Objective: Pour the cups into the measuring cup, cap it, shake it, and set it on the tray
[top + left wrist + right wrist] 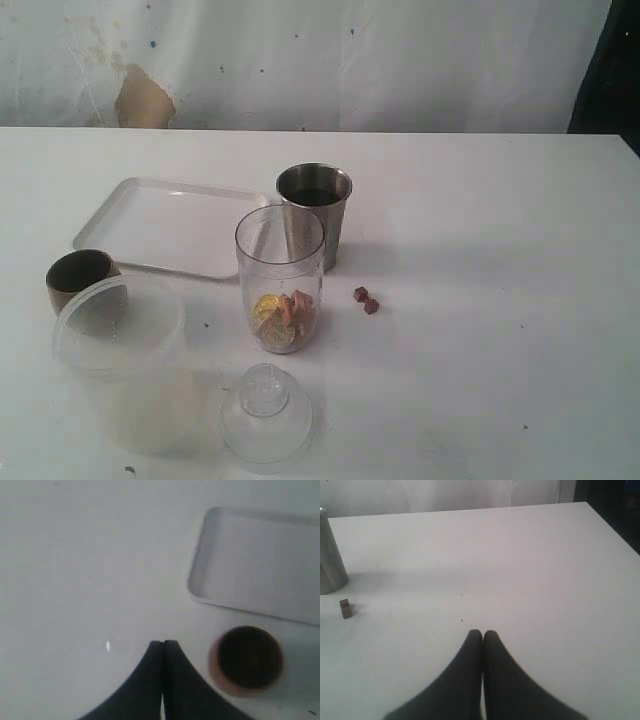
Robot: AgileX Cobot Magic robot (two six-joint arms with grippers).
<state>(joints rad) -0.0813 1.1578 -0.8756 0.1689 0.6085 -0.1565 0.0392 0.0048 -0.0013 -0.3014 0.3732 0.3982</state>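
The cloudy tub (120, 335) hid part of the brown cup (80, 270), and the measuring cup (280, 280) overlapped the steel tumbler (318, 205) behind it. The measuring cup stood mid-counter, uncapped, with gold and reddish bits inside. Its domed lid (265, 415) lay by the near edge, the tray (160, 225) toward the left edge. The white counter (500, 250) met a stained wall (400, 60); its right half lay open. The left claw (162, 644) and right claw (482, 633) were pressed shut, empty.

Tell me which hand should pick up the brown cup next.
Left, I'd say. The left hand, shut, hangs well above the table, with the brown cup in its view; it needs to move to the cup, lower and open. The right hand, also shut, does not see that cup and would likely have to reach across.
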